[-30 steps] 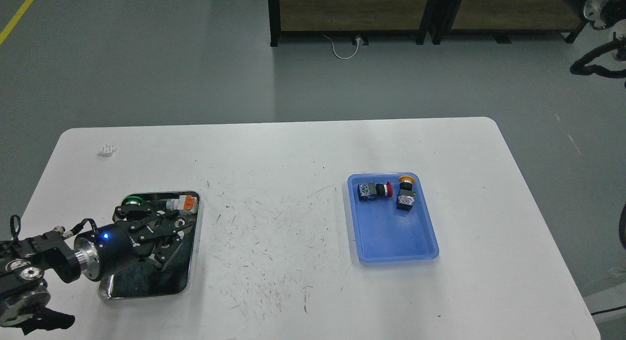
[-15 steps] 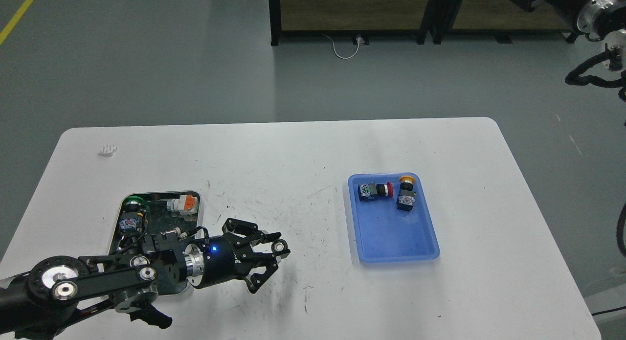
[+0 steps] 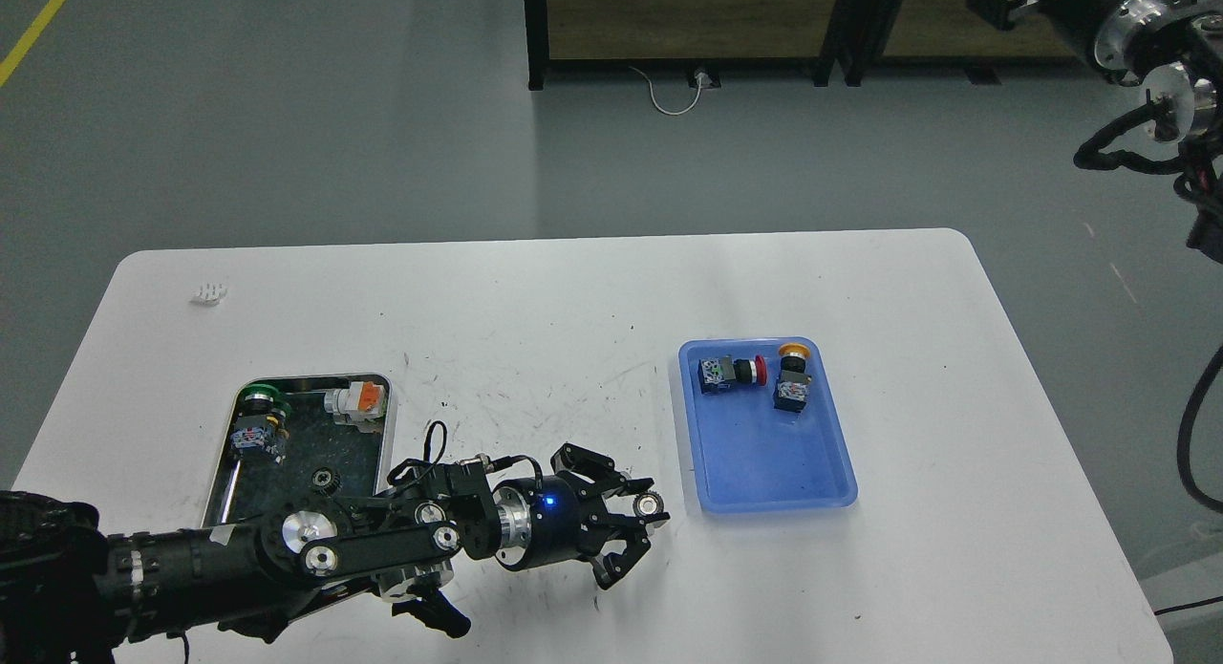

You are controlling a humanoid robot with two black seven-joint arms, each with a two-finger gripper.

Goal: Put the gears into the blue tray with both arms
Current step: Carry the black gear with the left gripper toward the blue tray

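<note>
My left gripper (image 3: pixel 642 523) reaches low across the white table, just left of the blue tray (image 3: pixel 764 473). It is shut on a small black gear (image 3: pixel 651 503) with a silvery hub, pinched at its fingertips a short way from the tray's near left corner. A second gear (image 3: pixel 326 476) lies on the dark bottom of the metal tray (image 3: pixel 387 425), behind my left forearm. My right arm (image 3: pixel 1132 24) hangs off the table at the top right. Its far end is cut by the view's top edge, and its fingers cannot be told apart.
Two push-button switches lie at the blue tray's far end, one red-capped (image 3: pixel 731 371), one yellow-capped (image 3: pixel 792 382). The metal tray also holds a green-capped switch (image 3: pixel 256 425) and an orange-and-white part (image 3: pixel 358 398). A small white scrap (image 3: pixel 210 292) sits far left.
My left gripper has lifted out of the metal tray with a gear and carried it right, up to the blue tray's left side. The right arm has shifted slightly left at the top corner.
</note>
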